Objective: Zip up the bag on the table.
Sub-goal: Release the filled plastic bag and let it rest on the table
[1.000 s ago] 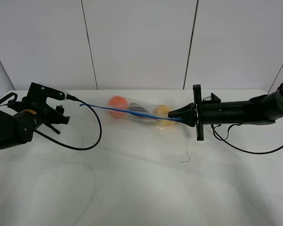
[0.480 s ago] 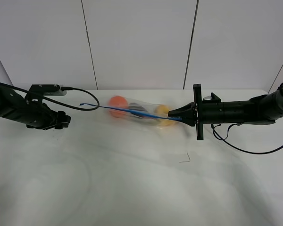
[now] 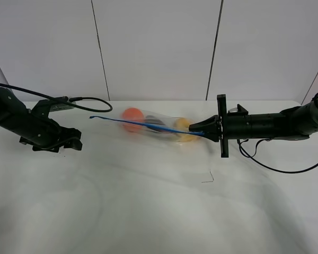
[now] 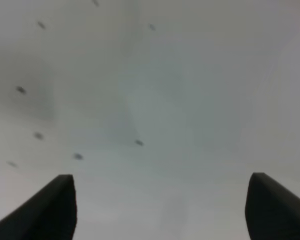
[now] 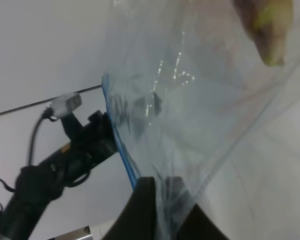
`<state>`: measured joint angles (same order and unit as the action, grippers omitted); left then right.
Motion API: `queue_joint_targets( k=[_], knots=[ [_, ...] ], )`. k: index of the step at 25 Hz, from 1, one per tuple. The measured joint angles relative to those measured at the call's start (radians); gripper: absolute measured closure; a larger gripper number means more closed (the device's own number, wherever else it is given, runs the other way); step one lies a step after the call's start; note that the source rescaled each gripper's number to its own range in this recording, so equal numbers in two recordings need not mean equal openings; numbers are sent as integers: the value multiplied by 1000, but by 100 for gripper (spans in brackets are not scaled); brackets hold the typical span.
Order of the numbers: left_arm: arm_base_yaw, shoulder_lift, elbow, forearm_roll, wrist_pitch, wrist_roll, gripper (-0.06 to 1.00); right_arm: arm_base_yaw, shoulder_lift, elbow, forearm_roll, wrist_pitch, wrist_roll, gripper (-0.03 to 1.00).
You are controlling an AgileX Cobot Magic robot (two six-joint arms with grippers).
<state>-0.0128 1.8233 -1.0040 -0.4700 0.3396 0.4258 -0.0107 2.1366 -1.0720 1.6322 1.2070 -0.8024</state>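
The clear bag (image 3: 156,125) lies on the white table (image 3: 148,211) at the back middle, its blue zipper strip (image 3: 143,125) running left to right. Orange (image 3: 131,114), dark (image 3: 156,125) and yellow (image 3: 183,127) items show through it. My right gripper (image 3: 194,128) is shut on the bag's right end. In the right wrist view its fingers (image 5: 142,205) pinch the plastic beside the blue strip (image 5: 116,135). My left gripper (image 3: 73,144) is open and empty, low over the table, left of the strip's free end. The left wrist view shows only table (image 4: 150,90) between its wide-apart fingertips (image 4: 50,210).
A black cable (image 3: 87,101) loops from the left arm toward the back wall. A small dark bent mark (image 3: 208,178) lies on the table in front of the bag. The right arm's cable (image 3: 270,165) hangs by the table's right side.
My left arm has swung and dropped toward the table, its gripper now pointing down. The bag and my right gripper have not moved.
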Motion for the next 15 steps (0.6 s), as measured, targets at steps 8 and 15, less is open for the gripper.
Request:
queue_joint_targets(
  k=[8,15],
  knots=[
    [0,0,-229,214,368,-328,6,0,0,0,2,0,0,97],
    [1,0,-377,421,694,-453,6,0,0,0,2,0,0,97]
  ],
)
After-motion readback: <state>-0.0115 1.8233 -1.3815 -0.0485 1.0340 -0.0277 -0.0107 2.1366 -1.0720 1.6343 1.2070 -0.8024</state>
